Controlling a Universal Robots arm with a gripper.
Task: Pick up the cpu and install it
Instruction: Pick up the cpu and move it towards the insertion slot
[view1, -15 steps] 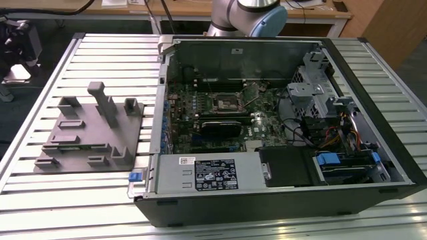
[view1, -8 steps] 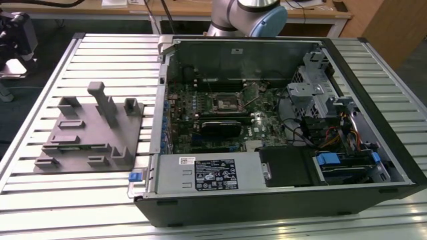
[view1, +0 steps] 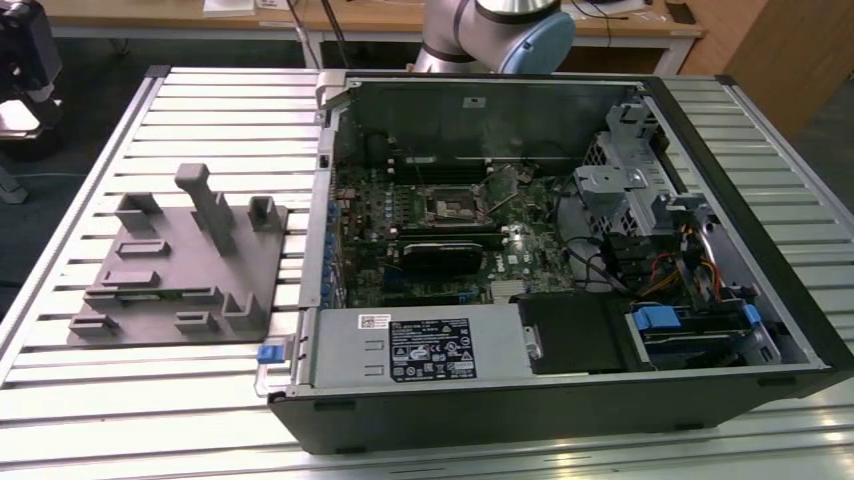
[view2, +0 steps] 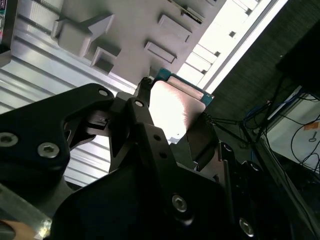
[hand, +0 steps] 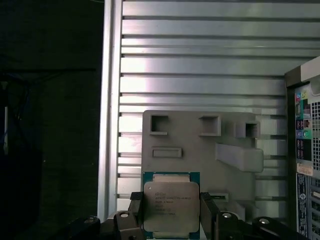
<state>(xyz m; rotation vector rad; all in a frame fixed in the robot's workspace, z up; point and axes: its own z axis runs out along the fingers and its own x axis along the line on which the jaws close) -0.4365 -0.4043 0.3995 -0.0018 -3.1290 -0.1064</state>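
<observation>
In both wrist views my gripper (hand: 170, 216) is shut on the cpu (hand: 170, 202), a flat square chip with a pale silver top and a green edge. One black finger (hand: 134, 212) presses each of two opposite sides. In the second wrist view the cpu (view2: 176, 106) shines between the gripper's (view2: 172, 131) fingers (view2: 145, 125). The chip hangs well above the grey tray (hand: 200, 150) on the slatted table. In the exterior view the square metal-framed socket (view1: 451, 207) sits on the motherboard inside the open computer case (view1: 561, 400).
The grey tray (view1: 174, 260) with upright blocks lies on the slatted table (view1: 80, 420) at the exterior view's left. A black heatsink block (view1: 451, 255) sits just below the socket. Drive cages and cables (view1: 667, 250) fill the case's right side. The arm's base (view1: 494, 30) stands behind the case.
</observation>
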